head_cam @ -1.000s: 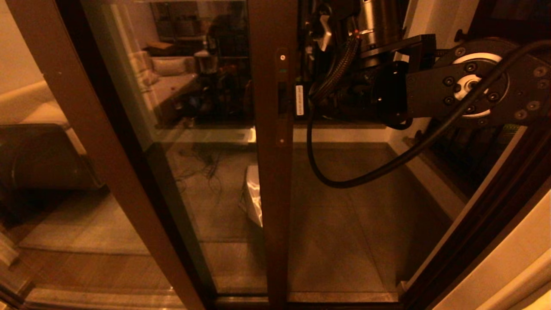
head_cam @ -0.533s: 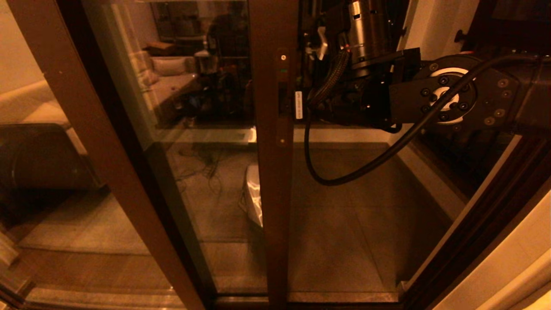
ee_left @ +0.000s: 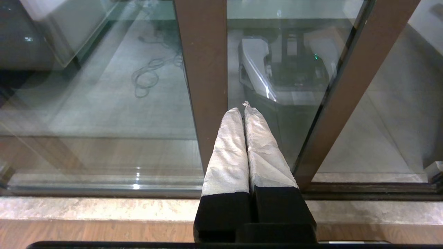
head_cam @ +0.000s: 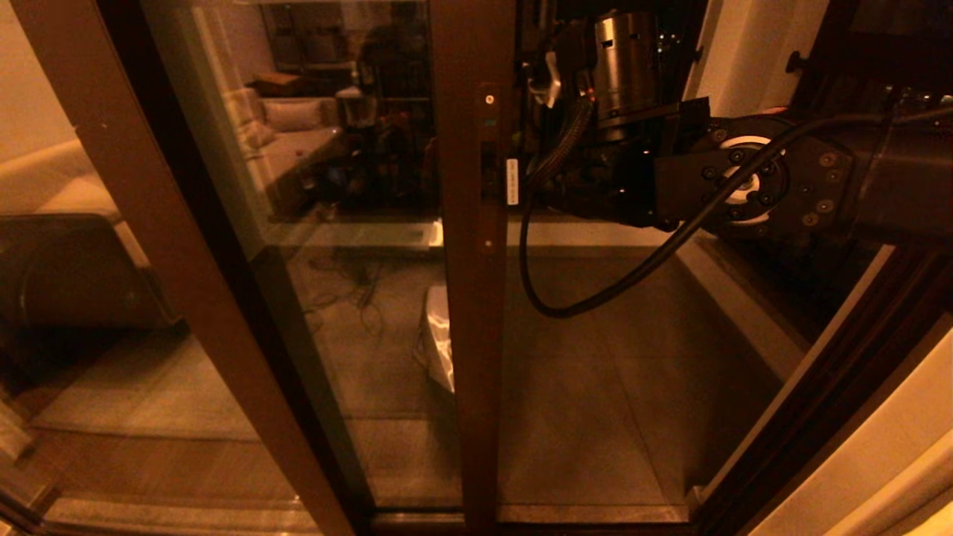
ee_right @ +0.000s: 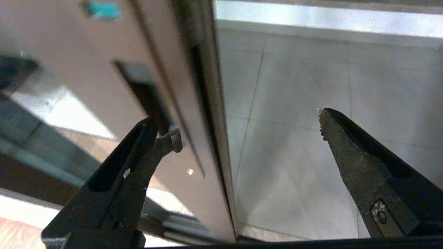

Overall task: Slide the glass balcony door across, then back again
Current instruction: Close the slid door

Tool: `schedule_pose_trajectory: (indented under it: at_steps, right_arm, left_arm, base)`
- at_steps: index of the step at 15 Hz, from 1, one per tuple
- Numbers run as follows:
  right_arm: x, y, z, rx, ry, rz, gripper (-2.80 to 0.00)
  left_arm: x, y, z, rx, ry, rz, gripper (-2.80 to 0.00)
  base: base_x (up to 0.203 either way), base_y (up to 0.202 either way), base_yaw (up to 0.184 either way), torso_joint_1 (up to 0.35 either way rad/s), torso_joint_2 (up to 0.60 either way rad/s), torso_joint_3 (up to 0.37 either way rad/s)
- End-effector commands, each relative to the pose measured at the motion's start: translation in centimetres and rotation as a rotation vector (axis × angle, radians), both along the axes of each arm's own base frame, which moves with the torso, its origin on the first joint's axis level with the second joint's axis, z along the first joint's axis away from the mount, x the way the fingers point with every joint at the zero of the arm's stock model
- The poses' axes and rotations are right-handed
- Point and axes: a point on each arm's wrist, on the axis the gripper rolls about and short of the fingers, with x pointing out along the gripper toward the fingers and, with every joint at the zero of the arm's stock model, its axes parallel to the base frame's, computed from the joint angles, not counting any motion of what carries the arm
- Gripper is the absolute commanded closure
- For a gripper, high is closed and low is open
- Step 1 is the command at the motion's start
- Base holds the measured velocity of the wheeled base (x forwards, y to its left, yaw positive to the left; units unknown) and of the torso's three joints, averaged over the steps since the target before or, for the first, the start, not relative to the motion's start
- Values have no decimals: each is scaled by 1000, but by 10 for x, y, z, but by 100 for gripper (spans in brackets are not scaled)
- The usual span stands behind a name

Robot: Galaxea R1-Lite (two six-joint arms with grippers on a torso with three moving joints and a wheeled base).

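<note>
So the glass balcony door (head_cam: 350, 246) is sitting partly slid across, its dark vertical stile (head_cam: 476, 298) running straight up and down right in front of us, with the open gap onto the balcony floor (head_cam: 595, 387) to its right. Our right gripper (ee_right: 242, 128) is the one doing the work: jaws spread wide and straddling the stile edge, one fingertip (ee_right: 169, 138) tucked at the bottom of the recessed handle slot (ee_right: 145, 90), the other hanging free over the tiles on the open side. Since the stile's long axis is vertical and the slot follows it, we reckon any push has to go sideways, square to that edge, or the fingertip just skates along the slot. Our left gripper (ee_left: 244, 107) is parked low, fingers pressed together with nothing between them, pointing at the lighter-brown stile (ee_left: 204, 69) of the fixed panel. The looping black cable (head_cam: 551, 298) hangs near the stile and might snag; the right-hand door frame (head_cam: 819, 387) stands well apart.
</note>
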Motion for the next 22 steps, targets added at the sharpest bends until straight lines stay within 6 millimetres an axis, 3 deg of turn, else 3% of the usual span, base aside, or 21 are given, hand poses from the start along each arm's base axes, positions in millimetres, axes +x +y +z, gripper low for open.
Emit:
schedule_pose_trajectory:
  at_steps: [1, 11, 22]
  right_arm:
    - [7, -2, -4, -3, 2, -16, -280]
    - [14, -22, 3, -4, -11, -66, -280]
    - [16, -29, 3, -9, -10, -83, -280]
  left_arm:
    - [0, 0, 0, 0, 0, 0, 0]
    - [0, 0, 0, 0, 0, 0, 0]
    - [0, 0, 0, 0, 0, 0, 0]
  base:
    - [0, 0, 0, 0, 0, 0]
    - [0, 0, 0, 0, 0, 0]
    - [0, 0, 0, 0, 0, 0]
